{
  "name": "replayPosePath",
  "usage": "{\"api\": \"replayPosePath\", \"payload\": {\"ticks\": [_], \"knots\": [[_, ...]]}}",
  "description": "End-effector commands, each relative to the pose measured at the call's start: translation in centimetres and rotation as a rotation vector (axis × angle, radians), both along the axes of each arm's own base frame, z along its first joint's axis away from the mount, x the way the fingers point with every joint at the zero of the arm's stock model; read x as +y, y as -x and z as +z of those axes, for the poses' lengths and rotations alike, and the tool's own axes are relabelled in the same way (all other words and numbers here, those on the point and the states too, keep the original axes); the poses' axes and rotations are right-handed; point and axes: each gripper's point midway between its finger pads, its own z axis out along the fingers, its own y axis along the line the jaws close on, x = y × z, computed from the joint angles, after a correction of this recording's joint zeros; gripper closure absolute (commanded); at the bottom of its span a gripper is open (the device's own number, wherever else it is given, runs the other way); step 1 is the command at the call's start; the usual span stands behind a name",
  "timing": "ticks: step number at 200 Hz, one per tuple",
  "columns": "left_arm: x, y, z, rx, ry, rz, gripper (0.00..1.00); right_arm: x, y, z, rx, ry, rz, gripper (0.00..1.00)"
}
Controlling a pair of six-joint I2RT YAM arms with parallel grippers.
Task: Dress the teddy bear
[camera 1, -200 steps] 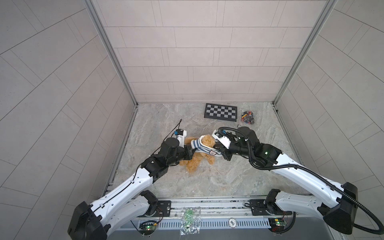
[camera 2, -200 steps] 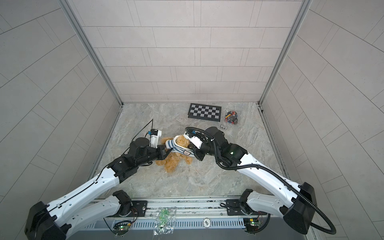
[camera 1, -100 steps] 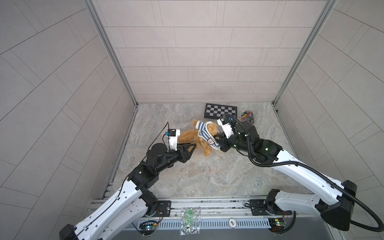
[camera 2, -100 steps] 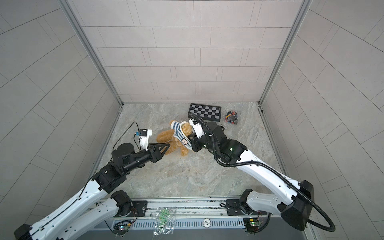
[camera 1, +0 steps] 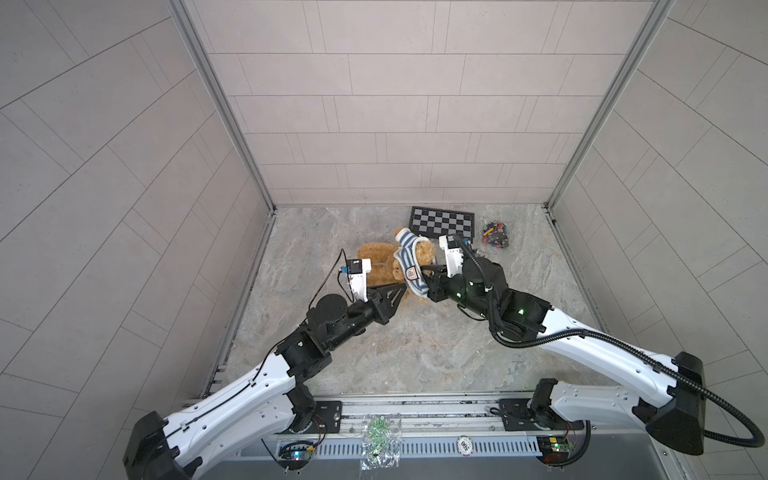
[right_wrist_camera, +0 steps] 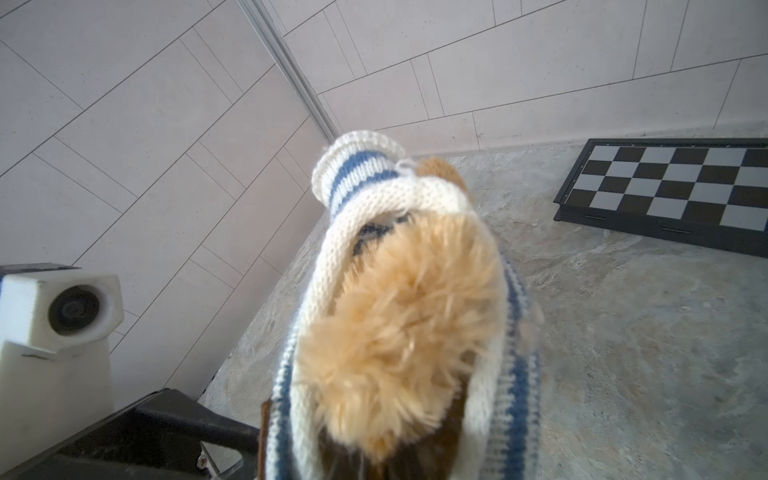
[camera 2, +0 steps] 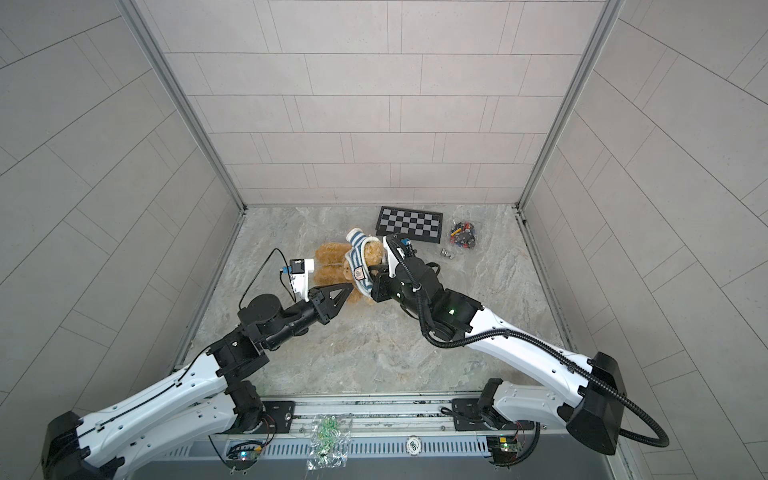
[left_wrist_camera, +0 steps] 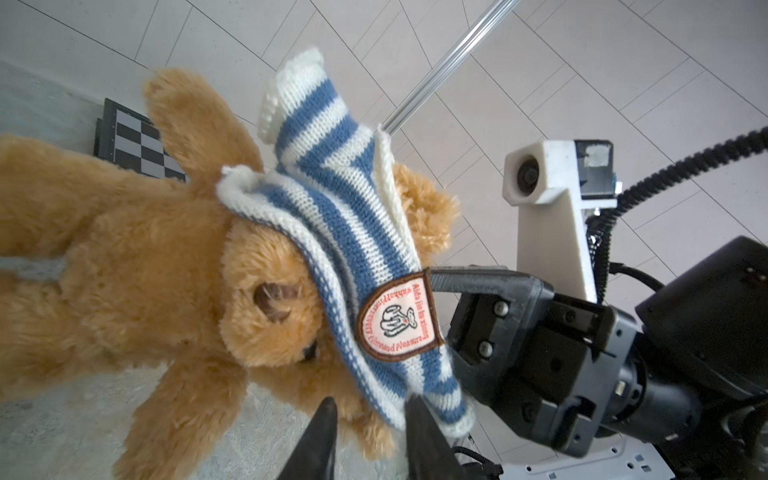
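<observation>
The golden-brown teddy bear (camera 1: 376, 259) (camera 2: 332, 266) lies tilted near the back of the floor. A blue-and-white striped sweater (camera 1: 409, 257) (left_wrist_camera: 332, 208) sits over its head like a hood, and one sleeve sticks up. My right gripper (camera 1: 428, 272) (camera 2: 376, 270) is shut on the sweater by the badge. One of its fingers (left_wrist_camera: 478, 276) runs in behind the knit. In the right wrist view fur (right_wrist_camera: 399, 332) and sweater (right_wrist_camera: 361, 187) hide the jaws. My left gripper (left_wrist_camera: 370, 415) (camera 1: 402, 287) is open at the lower hem, one finger touching it.
A folded chessboard (camera 1: 442, 222) (camera 2: 409, 224) lies at the back wall. A small bag of coloured parts (camera 1: 494, 235) sits beside it, near the right wall. Tiled walls close in the marble floor on three sides. The arms' mounting rail (camera 1: 395, 409) runs along the front.
My left gripper let go of the bear, opened and drew back, then came forward to the sweater hem with narrower jaws. The right gripper carried the bear and sweater toward the back.
</observation>
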Motion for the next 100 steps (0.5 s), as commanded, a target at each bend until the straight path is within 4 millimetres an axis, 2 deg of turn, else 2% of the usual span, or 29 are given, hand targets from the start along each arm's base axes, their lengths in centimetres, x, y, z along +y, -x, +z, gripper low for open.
{"api": "replayPosePath", "payload": {"ticks": [1, 41, 100], "knots": [[0.1, -0.6, 1.8, -0.02, 0.061, 0.036, 0.7, -0.3, -0.6, 3.9, -0.077, -0.147, -0.067, 1.0], [-0.5, -1.0, 1.3, 0.013, 0.048, 0.035, 0.72, -0.1, -0.5, 3.6, -0.074, -0.149, -0.07, 1.0], [-1.5, -0.4, 1.2, 0.023, 0.042, -0.003, 0.73, -0.1, -0.5, 2.9, -0.07, -0.129, -0.074, 1.0]]}}
